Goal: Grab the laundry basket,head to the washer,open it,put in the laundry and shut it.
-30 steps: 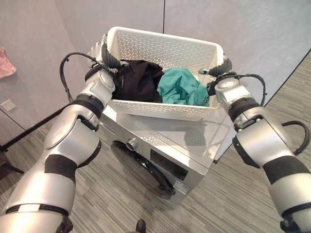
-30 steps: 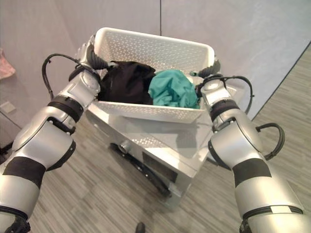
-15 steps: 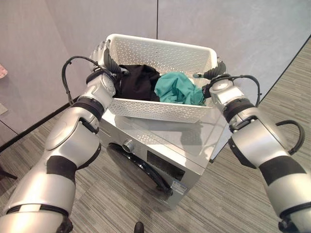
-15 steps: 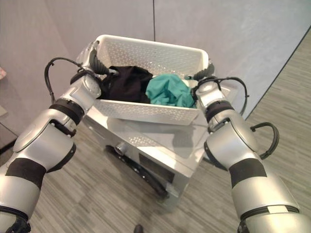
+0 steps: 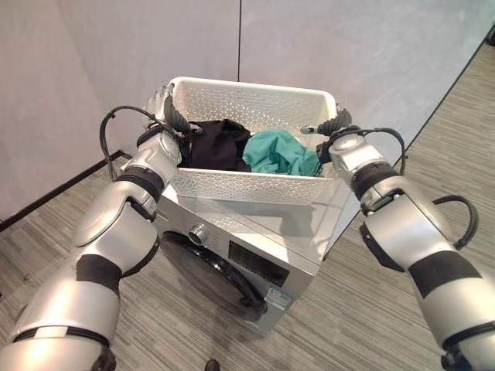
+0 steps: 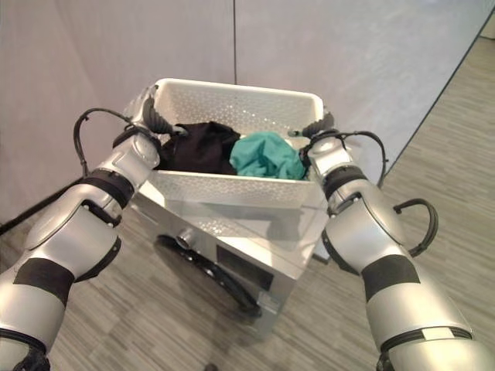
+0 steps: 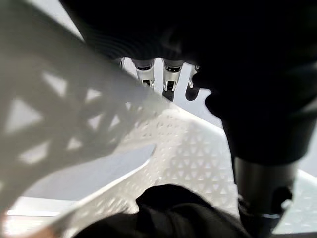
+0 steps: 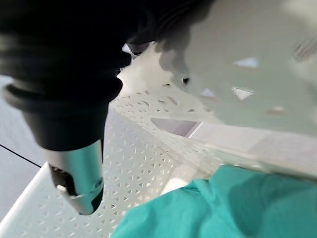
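1 silver front-load washer [image 5: 255, 263] w/ round door shut, standing on grey plank floor [image 5: 363, 325] by grey wall panels [image 5: 348, 54]. 1 white perforated laundry basket [image 5: 255, 185] resting on washer top, long axis running left-right across the robot, open side up, w/ 2 garments inside: black [image 5: 216, 143] on left, teal [image 5: 280, 152] on right. Left robot hand [image 5: 166, 104] is open at basket's left-end rim, right robot hand [image 5: 334, 124] is open at right-end rim.

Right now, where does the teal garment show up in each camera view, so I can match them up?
Left eye view: teal garment in the white basket, robot's right half, beside the black garment.
Right eye view: same spot.
Left wrist view: not in it.
Right wrist view: close up, against the basket wall.
Shared landmark: the basket's perforated white wall.
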Controlling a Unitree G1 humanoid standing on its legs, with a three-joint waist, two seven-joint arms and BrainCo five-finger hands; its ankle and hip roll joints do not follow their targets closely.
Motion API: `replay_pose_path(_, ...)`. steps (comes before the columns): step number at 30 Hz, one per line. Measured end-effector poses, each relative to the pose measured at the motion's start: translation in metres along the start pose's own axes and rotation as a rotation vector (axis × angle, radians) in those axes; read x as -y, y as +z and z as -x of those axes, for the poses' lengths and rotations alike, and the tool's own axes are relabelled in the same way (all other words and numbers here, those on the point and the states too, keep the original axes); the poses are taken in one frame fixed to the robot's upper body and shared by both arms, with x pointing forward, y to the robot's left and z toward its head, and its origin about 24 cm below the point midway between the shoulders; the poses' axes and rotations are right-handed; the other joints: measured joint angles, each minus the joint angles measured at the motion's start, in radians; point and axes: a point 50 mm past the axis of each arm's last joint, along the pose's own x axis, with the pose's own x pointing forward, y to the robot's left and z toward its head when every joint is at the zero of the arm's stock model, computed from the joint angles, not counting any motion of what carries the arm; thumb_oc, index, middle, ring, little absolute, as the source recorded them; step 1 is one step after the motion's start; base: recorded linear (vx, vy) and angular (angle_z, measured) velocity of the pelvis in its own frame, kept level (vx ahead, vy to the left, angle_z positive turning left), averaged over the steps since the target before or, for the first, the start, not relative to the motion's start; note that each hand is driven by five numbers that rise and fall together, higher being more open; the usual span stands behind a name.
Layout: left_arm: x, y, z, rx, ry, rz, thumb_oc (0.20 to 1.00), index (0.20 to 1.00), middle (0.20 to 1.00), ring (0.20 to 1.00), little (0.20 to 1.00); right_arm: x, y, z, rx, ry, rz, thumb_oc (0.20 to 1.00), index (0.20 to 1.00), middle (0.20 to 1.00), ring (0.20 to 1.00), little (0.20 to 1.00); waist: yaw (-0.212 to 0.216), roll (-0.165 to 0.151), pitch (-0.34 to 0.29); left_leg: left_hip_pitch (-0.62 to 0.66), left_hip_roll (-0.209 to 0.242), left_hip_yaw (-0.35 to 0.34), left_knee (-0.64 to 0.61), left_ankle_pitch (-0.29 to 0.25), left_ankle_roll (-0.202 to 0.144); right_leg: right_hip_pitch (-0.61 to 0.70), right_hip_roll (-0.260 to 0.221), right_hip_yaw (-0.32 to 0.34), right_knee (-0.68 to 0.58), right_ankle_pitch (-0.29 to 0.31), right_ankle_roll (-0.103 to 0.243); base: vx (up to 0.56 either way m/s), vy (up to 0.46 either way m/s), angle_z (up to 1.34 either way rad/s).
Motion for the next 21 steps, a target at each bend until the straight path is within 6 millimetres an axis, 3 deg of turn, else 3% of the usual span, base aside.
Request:
replay_pose_path(4,0.012,0.037,0.005,0.167,-0.041,0.027,1.0,1.0,1.0,1.0,1.0,-0.01,0.03,0.005,0.11,0.07,-0.055,1.0,1.0,1.0,1.0,1.0,-0.007,-0.003,-0.001,0.003,-0.002,0.004,0.0,-0.005,0.003,0.001,-0.003,-0.001,0.0,0.001,0.002,0.01,0.017,-0.03)
replay_pose_path(8,0.008,0.045,0.004,0.195,-0.048,0.022,1.0,1.0,1.0,1.0,1.0,-0.002,0.054,0.008,0.166,0.073,-0.091,1.0,1.0,1.0,1.0,1.0,-0.008,-0.009,0.001,0.004,-0.002,0.003,0.0,-0.005,0.004,0.002,-0.003,-0.004,0.0,0.001,0.002,0.01,0.009,0.0)
replay_pose_path(15,0.006,0.046,0.003,0.194,-0.042,0.021,1.0,1.0,1.0,1.0,1.0,0.0,0.058,0.008,0.175,0.072,-0.1,1.0,1.0,1.0,1.0,1.0,-0.007,-0.019,0.004,0.004,-0.004,0.003,0.0,-0.006,0.006,0.002,-0.005,-0.007,0.0,0.001,0.002,0.0,0.004,0.0)
replay_pose_path(21,-0.003,0.049,0.001,0.199,-0.015,0.059,1.0,1.0,1.0,1.0,1.0,0.015,0.064,0.007,0.203,0.039,-0.074,1.0,1.0,1.0,1.0,1.0,-0.01,-0.023,0.005,0.007,-0.007,0.004,0.0,-0.009,0.009,0.004,-0.008,-0.009,0.0,0.0,0.003,0.01,0.004,0.0)
